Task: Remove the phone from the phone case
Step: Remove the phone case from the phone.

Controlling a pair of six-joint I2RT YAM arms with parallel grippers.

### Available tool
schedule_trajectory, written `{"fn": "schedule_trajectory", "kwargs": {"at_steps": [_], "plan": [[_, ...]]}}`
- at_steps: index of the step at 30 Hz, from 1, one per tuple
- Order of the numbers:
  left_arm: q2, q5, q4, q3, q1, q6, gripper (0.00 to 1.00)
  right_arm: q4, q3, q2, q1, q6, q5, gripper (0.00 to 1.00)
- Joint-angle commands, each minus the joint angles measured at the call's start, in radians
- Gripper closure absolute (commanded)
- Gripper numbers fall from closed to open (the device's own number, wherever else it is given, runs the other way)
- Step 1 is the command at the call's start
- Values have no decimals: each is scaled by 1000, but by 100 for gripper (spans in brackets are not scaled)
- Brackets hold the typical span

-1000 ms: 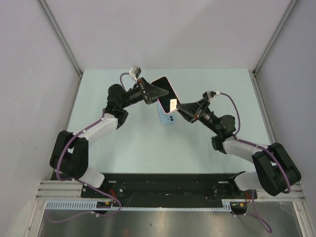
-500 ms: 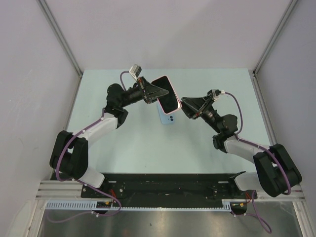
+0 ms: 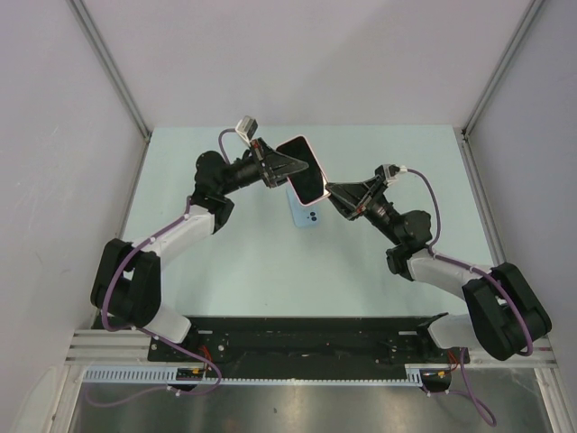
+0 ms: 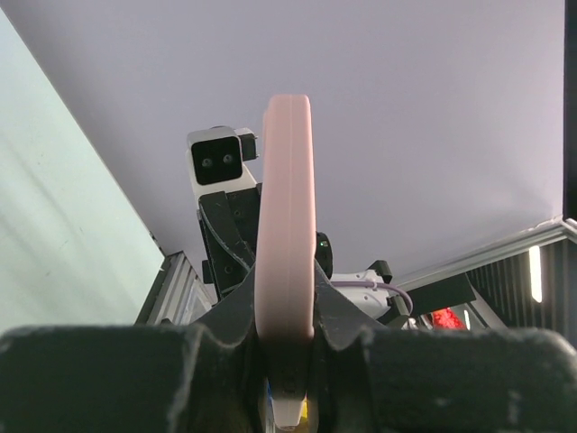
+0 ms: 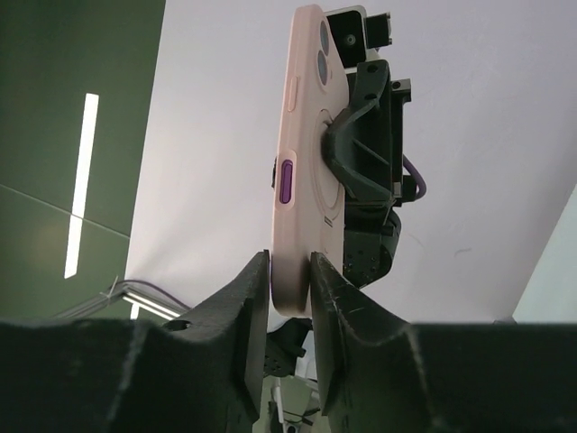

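A phone in a pink case (image 3: pixel 302 170) is held in the air above the table's middle, screen up and tilted. My left gripper (image 3: pixel 287 167) is shut on its left end; in the left wrist view the case (image 4: pixel 284 225) stands edge-on between my jaws (image 4: pixel 287 361). My right gripper (image 3: pixel 326 189) is closed on the opposite lower corner; in the right wrist view the case's back (image 5: pixel 306 135), with camera lenses and a purple button, sits between the two fingers (image 5: pixel 290 289). The left gripper (image 5: pixel 365 135) shows behind it.
A light blue flat phone-shaped thing (image 3: pixel 305 215) with a camera cluster lies on the pale green table (image 3: pixel 225 253) right under the held phone. Grey walls and metal posts (image 3: pixel 113 77) close in the table's sides and back.
My right gripper drew back to the right from the phone, then came in again and now grips its lower right corner. My left gripper and the phone stayed nearly still.
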Motion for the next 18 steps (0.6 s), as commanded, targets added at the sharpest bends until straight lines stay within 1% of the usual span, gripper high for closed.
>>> {"fn": "schedule_trajectory", "kwargs": {"at_steps": [1, 2, 3, 5, 6, 9, 12, 17, 18], "plan": [[-49, -33, 65, 57, 2, -19, 100, 292, 3, -14, 8, -16, 10, 74], [-47, -36, 65, 58, 0, -24, 100, 292, -1, -14, 10, -16, 13, 77], [-46, -37, 67, 58, 2, -26, 100, 292, -4, -9, 8, -14, 15, 83], [-47, -40, 68, 61, 2, -29, 100, 294, -4, -12, 10, -14, 21, 90], [-46, -40, 71, 61, 2, -32, 100, 294, -5, -12, 10, -2, 26, 100], [-49, -39, 99, 64, 2, -42, 100, 299, -2, 1, 17, 71, 79, 100], [-49, -30, 198, 84, 2, -65, 100, 302, 25, 9, 45, 149, 130, 100], [-61, -33, 297, 124, 0, -90, 100, 302, 98, -28, 73, 170, 200, 100], [-62, -34, 336, 129, 2, -96, 100, 302, 117, -40, 74, 173, 225, 100]]}}
